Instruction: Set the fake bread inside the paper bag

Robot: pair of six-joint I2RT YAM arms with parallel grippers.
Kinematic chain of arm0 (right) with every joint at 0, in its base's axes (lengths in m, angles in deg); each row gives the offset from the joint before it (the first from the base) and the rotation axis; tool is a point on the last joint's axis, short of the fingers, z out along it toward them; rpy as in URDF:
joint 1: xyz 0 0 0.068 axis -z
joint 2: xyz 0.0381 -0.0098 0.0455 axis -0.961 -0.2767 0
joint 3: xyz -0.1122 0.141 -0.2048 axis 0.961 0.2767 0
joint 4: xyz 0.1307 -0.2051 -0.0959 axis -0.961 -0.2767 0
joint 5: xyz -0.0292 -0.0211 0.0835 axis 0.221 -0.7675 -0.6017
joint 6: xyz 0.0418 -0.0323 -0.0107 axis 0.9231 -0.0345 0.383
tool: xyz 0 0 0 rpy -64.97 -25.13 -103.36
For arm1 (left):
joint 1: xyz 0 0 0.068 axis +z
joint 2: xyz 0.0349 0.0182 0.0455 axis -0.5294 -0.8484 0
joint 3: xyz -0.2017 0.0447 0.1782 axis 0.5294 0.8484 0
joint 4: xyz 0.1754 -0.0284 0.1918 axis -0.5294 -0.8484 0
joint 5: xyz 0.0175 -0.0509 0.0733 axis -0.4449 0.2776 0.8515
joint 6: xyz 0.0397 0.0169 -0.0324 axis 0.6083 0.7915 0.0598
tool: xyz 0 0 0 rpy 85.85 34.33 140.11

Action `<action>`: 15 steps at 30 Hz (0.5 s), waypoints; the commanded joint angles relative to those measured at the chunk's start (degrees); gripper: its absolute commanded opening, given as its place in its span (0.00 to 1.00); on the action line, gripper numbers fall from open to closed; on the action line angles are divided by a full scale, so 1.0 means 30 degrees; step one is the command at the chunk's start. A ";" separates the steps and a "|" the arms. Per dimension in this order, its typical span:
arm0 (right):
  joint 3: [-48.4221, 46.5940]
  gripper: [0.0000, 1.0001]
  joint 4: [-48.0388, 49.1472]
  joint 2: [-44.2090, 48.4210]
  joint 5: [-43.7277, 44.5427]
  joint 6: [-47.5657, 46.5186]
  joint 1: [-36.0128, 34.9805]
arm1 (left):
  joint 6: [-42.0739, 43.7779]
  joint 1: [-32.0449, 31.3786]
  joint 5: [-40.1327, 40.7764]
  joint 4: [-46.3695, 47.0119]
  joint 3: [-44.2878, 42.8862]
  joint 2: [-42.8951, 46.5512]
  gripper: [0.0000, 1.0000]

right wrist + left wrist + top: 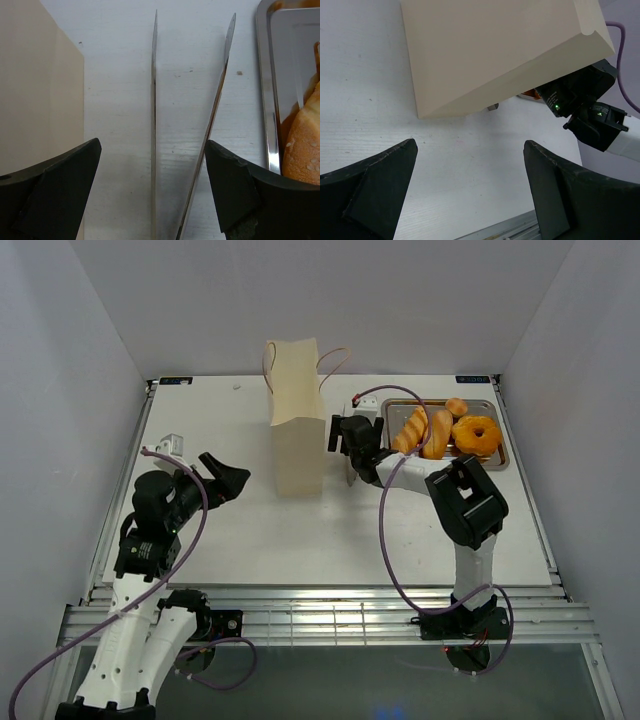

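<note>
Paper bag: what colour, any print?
The paper bag is plain cream-beige, no print visible; the left wrist view shows it best.

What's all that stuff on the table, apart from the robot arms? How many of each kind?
Long loaves: 2
Ring doughnut: 1
Small bun: 1
Paper bag: 1
Steel tray: 1
Tongs: 1
Total: 7

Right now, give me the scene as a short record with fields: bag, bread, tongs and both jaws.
paper bag: mid-table, left of the tray
fake bread: four pieces, all on the tray
tray: right side of the table
tongs: between the right jaws, beside the tray
left jaws: open, empty, facing the bag
right jaws: open, either side of the tongs
</note>
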 commanded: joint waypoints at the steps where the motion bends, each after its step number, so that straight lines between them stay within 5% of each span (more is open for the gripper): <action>1: -0.0960 0.90 -0.1197 -0.0596 0.1433 0.0412 -0.0090 | 0.0358 0.0026 0.0015 0.0017 -0.1182 -0.0379 0.98; 15: -0.1457 0.90 -0.2194 -0.1532 0.0971 0.0911 0.0115 | 0.0212 0.0026 -0.0102 -0.0071 -0.1828 -0.0235 0.98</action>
